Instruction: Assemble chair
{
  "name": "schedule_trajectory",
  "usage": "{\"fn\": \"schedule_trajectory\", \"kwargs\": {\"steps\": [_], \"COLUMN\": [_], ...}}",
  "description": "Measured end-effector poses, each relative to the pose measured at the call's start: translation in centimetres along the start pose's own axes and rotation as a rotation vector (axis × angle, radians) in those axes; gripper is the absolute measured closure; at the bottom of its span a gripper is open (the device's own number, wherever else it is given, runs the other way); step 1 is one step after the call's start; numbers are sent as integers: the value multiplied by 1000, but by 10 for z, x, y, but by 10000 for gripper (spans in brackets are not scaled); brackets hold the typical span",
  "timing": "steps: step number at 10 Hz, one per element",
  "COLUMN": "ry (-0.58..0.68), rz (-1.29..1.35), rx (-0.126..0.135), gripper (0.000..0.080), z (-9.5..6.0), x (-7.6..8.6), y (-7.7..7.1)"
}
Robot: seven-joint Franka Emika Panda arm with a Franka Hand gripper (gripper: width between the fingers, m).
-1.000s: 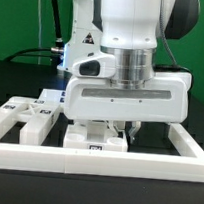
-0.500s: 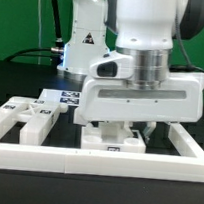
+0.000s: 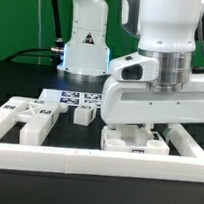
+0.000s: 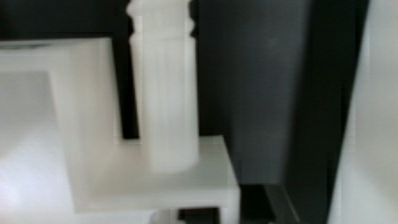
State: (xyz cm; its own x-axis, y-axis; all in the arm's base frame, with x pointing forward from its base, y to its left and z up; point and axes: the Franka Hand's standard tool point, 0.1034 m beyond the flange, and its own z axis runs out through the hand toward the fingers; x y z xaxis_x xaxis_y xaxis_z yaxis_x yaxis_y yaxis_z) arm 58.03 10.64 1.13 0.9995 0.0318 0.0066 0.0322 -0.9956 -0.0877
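Trouble is waiting mostly at the contact you cannot see. Your end effector point(image 3: 140, 125) is sitting clenched, jaws drawn almost together and most likely gripping something thin, while it is hanging low over a blocky white chair piece point(image 3: 134, 145) at the exterior view's right. That piece is resting on the dark surface point(image 3: 79, 138), just inside the border rail point(image 3: 84, 167), with its small tag point(image 3: 138, 154) facing the camera; whether the fingertips are touching it is being hidden by the end effector's wide body. The wrist view is showing a ribbed post point(image 4: 160, 90) lying level, reaching out from a white block point(image 4: 164, 172), which I am judging to be that same piece seen from close above. If you are nudging it with almost closed jaws, you are risking the piece pivoting around the contact instead of sliding straight, or jamming against the rail's corner at the exterior view's right and tipping. Pressing down too hard is likely to be wedging the fingertips against the post and knocking it off level. The other loose chair parts point(image 3: 23, 118) are lying well apart at the exterior view's left, so a collision there is looking unlikely; the nearer danger is the tag disappearing under the end effector.
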Motion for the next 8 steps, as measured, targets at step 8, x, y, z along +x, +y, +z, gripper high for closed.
{"fn": "schedule_trajectory", "kwargs": {"steps": [8], "ry": [-11], "rz": [-13], "rx": [2], "gripper": [668], "z": [-3], "x": [7], "y": [-10]}}
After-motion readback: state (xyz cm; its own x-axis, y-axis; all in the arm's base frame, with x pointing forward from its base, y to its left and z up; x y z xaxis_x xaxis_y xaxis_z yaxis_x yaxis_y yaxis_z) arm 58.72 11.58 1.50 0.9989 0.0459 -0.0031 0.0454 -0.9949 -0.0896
